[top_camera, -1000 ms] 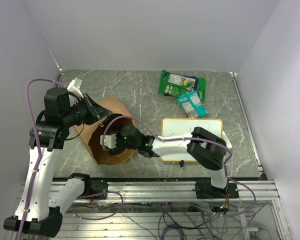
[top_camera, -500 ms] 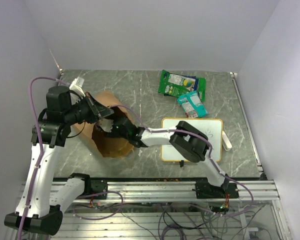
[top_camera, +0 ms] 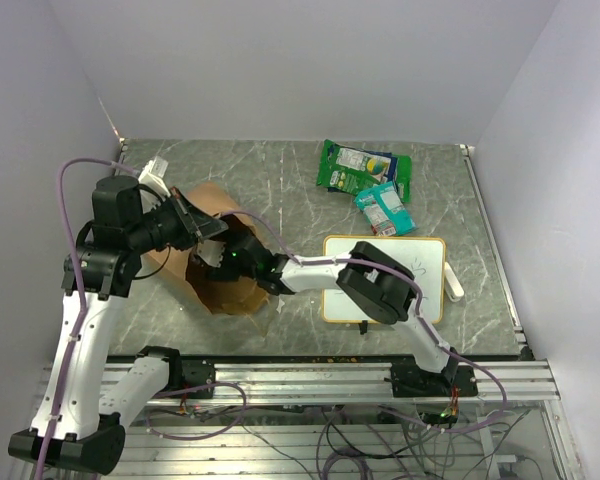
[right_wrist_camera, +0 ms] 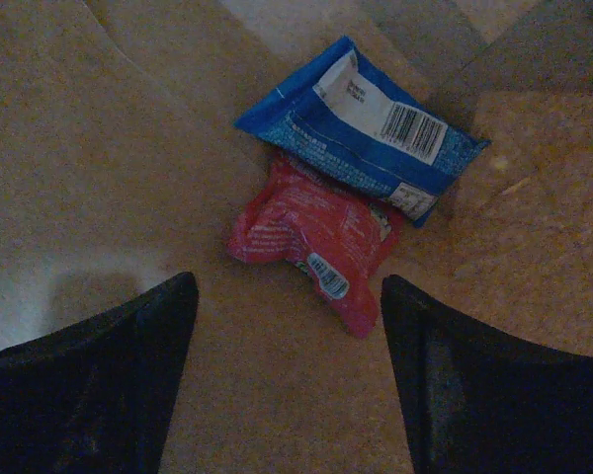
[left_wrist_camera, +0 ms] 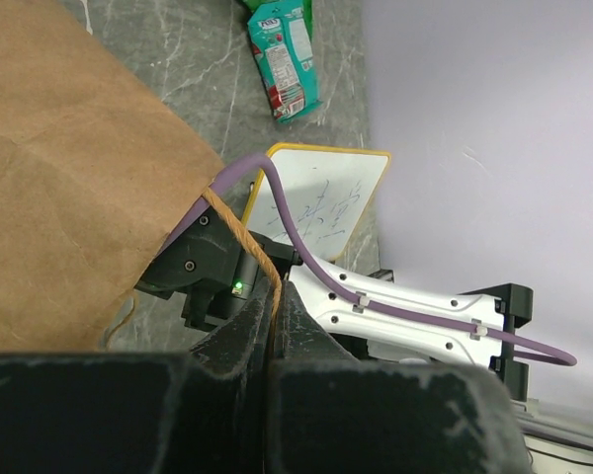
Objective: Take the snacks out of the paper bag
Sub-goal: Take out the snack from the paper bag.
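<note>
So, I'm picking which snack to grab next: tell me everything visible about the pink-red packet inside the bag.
The pink-red packet is a small glossy, crinkled pouch with a white barcode patch near its lower corner. It lies flat, askew, on the brown inside of the paper bag, in dim light. A blue packet overlaps its upper edge. The right hand is open, a dark finger either side, not touching it.

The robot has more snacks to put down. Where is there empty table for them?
Bare table lies at the far middle, between the paper bag and the green bag. Another patch lies right of the teal pouch, towards the table's right edge. It is crowded where the green bag and teal pouch meet, and around the paper bag.
</note>
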Available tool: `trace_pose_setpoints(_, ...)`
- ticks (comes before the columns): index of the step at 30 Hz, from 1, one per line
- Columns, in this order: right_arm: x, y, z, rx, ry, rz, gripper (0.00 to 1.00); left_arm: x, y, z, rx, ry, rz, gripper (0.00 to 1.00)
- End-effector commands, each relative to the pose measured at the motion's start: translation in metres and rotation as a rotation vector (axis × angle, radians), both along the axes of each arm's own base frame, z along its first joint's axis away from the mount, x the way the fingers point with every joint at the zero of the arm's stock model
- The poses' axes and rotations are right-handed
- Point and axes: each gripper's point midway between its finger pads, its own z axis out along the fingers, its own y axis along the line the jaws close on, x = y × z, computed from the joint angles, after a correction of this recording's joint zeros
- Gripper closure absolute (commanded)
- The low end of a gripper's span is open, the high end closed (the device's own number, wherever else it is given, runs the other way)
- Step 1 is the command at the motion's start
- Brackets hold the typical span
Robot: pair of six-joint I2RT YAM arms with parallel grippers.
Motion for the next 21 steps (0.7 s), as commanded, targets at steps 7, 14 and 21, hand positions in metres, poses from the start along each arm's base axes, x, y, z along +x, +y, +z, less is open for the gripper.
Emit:
trace_pose_setpoints(7,0.018,0.028,0.020,0.092,-0.009,-0.107,0.21,-0.010,-0.010,0.002,-0.032,0.021,-0.077,0.93)
trace_pose_setpoints(14,0.032,0.020,-0.003,0.042,0.016,-0.225,0.22,-0.013,-0.009,0.004,-0.015,0.022,-0.085,0.93)
trace_pose_setpoints(21,0.030,0.014,-0.025,0.002,0.056,-0.223,0.46,-0.019,-0.005,0.006,0.008,0.022,-0.070,0.93)
